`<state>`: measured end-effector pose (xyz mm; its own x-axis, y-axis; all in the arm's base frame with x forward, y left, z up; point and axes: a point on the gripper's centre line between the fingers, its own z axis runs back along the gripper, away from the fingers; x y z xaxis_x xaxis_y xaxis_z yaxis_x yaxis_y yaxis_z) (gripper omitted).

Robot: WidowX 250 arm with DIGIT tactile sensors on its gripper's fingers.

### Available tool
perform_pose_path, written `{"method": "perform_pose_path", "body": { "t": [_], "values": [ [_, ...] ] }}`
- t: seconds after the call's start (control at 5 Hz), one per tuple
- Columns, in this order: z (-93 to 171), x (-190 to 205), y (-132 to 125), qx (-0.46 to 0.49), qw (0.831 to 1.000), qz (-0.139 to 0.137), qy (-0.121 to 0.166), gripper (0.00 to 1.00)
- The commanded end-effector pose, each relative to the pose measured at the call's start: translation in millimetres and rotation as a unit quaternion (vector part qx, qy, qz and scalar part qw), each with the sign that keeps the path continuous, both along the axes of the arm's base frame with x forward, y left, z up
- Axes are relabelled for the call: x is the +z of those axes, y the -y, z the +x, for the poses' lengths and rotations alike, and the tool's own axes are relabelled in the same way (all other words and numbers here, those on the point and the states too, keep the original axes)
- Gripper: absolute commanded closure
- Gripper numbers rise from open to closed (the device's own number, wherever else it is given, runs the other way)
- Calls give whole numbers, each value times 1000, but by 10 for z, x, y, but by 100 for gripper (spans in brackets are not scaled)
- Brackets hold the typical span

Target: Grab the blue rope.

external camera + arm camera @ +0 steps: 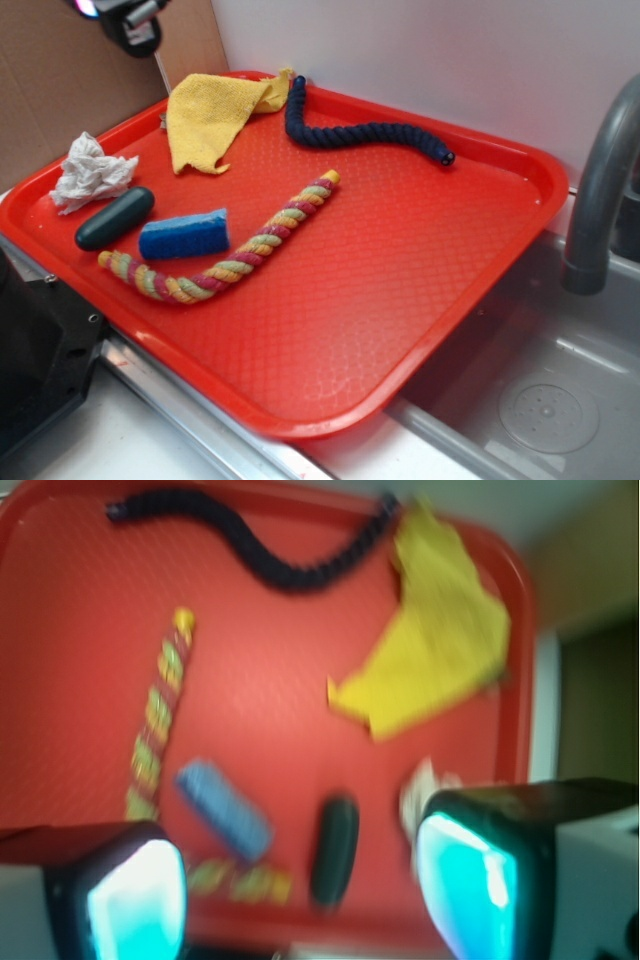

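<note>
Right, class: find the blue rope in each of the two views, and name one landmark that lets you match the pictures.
Exterior view: the blue rope lies along the far side of the red tray, one end beside the yellow cloth.
Wrist view: the same blue rope runs across the top of the picture, though blurred.
Shared landmark: the yellow cloth at the rope's end.

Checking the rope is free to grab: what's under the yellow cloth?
The red tray shows around the yellow cloth. The blue rope ends at its corner; something beneath the cloth is partly showing at the edge.
</note>
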<state>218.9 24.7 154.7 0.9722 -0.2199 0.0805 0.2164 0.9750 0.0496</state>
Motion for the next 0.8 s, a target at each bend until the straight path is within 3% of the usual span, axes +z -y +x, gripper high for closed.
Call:
{"method": "perform_pose_path", "body": {
  "t": [0.0,0.4,0.6],
  "values": [
    [515,-148,-69,-40,998,17,42,0],
    [515,-148,-69,-40,998,17,42,0],
    [715,-489,-10,-164,984,34,69,0]
  ]
}}
